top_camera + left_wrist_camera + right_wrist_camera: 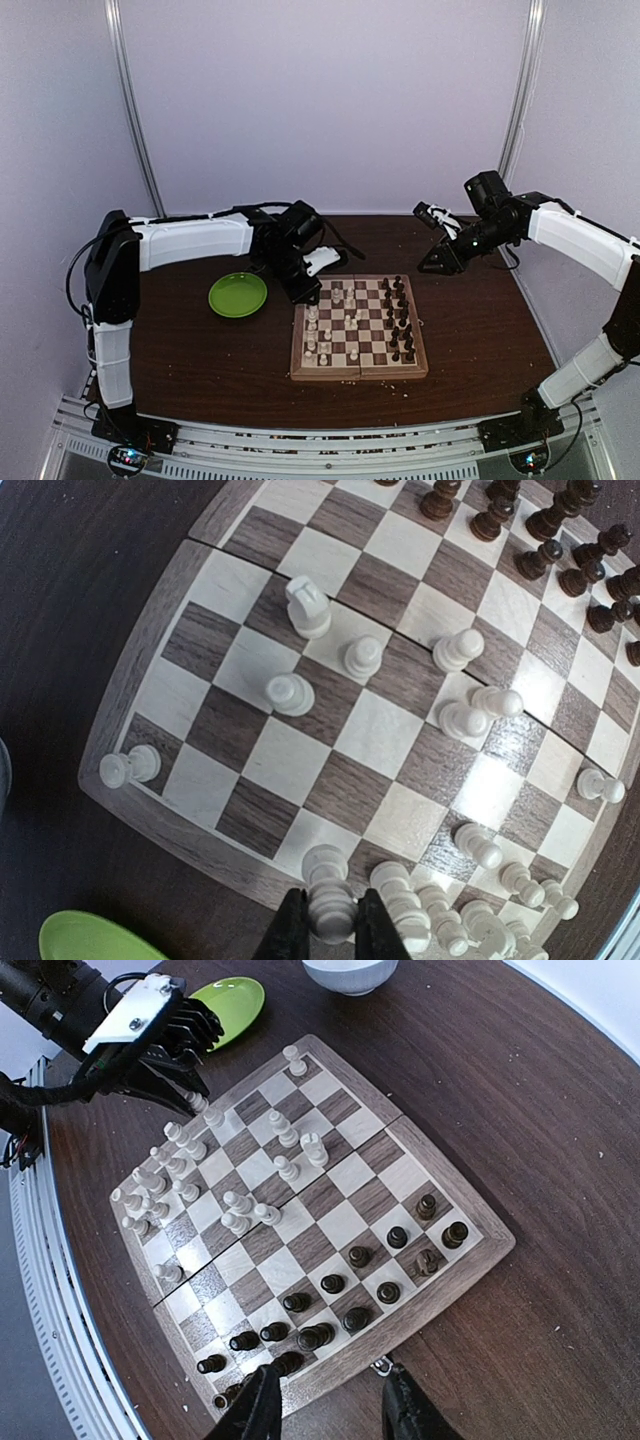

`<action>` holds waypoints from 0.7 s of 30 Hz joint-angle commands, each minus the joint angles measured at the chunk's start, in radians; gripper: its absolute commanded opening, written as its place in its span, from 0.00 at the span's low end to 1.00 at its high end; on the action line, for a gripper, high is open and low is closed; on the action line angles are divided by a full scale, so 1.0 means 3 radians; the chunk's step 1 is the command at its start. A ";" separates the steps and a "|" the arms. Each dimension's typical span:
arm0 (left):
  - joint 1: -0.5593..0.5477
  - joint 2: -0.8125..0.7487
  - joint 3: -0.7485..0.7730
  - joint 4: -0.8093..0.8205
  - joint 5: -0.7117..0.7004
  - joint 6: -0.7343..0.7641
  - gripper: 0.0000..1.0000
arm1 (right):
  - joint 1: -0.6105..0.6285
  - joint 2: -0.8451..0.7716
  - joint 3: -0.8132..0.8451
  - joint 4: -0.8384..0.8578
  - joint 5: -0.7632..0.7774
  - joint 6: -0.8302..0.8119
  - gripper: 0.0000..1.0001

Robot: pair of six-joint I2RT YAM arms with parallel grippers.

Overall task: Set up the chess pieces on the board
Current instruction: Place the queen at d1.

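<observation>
The board [360,372] lies in the middle of the table. White chess pieces [325,330] are on its left half and dark chess pieces [398,320] on its right half. My left gripper [305,285] is at the board's far left edge. In the left wrist view the left gripper [332,932] is shut on a white piece [330,900] at the rim of the board [150,650], beside a packed row of white pieces [440,920]. My right gripper [438,262] hovers just past the board's far right corner. The right gripper [330,1405] stands open and holds nothing, above the bare table near the rim of the board [448,1192].
A green plate [237,295] sits left of the board, close to the left arm. A white bowl [350,972] stands beyond the board in the right wrist view. Pale crumbs dot the dark table [470,380]. Metal rails run along the near edge.
</observation>
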 commanded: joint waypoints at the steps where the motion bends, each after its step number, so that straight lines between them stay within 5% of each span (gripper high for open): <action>1: 0.0019 0.0116 -0.0021 0.0068 0.0081 0.0027 0.09 | -0.0008 0.0035 0.0080 -0.0032 -0.0050 -0.0009 0.35; 13: 0.0018 0.0204 -0.0005 0.0070 0.0064 0.0051 0.11 | -0.0006 0.0048 0.0080 -0.0032 -0.0053 -0.0008 0.35; 21: 0.0019 0.0168 -0.0007 0.0066 -0.0043 0.0036 0.29 | -0.0006 0.0058 0.0085 -0.0042 -0.0063 -0.0008 0.35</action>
